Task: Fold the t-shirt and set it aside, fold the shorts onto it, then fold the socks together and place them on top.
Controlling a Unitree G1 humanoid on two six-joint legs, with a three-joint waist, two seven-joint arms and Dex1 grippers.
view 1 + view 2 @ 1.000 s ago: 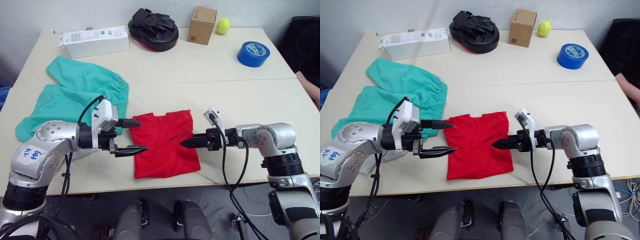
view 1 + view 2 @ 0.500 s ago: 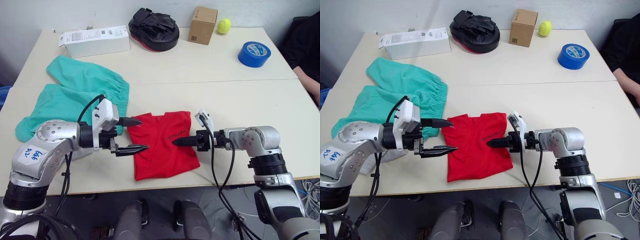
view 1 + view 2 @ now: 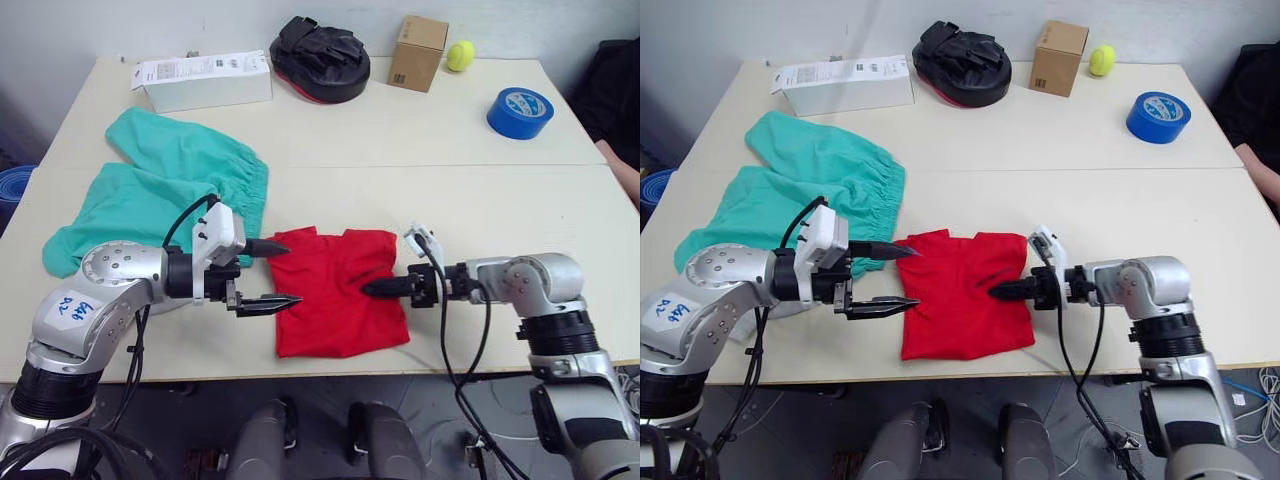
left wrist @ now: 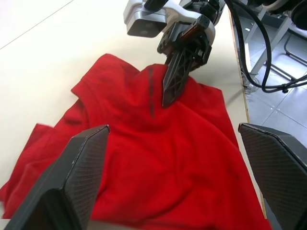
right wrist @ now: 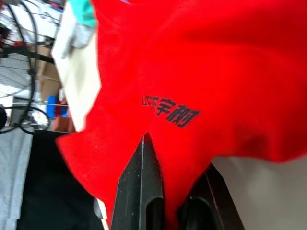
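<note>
The red t-shirt (image 3: pixel 335 293) lies partly folded at the tabletop's near edge, between both arms; the right gripper (image 3: pixel 372 288), jaws pinched on its right edge, is nearer; the left gripper (image 3: pixel 278 273) stands at its left edge, jaws apart, empty.

Red t-shirt folded near the table's front edge, green shorts spread out to its left.

The t-shirt (image 3: pixel 335 295) lies bunched into a rough rectangle, its right side pulled up into a ridge, with small dark printed lettering on the fabric. The shorts (image 3: pixel 165 190) lie flat and unfolded, gathered waistband toward the t-shirt, almost touching its upper left corner. A bit of light grey sock (image 5: pixel 79 34) shows beside them.
</note>
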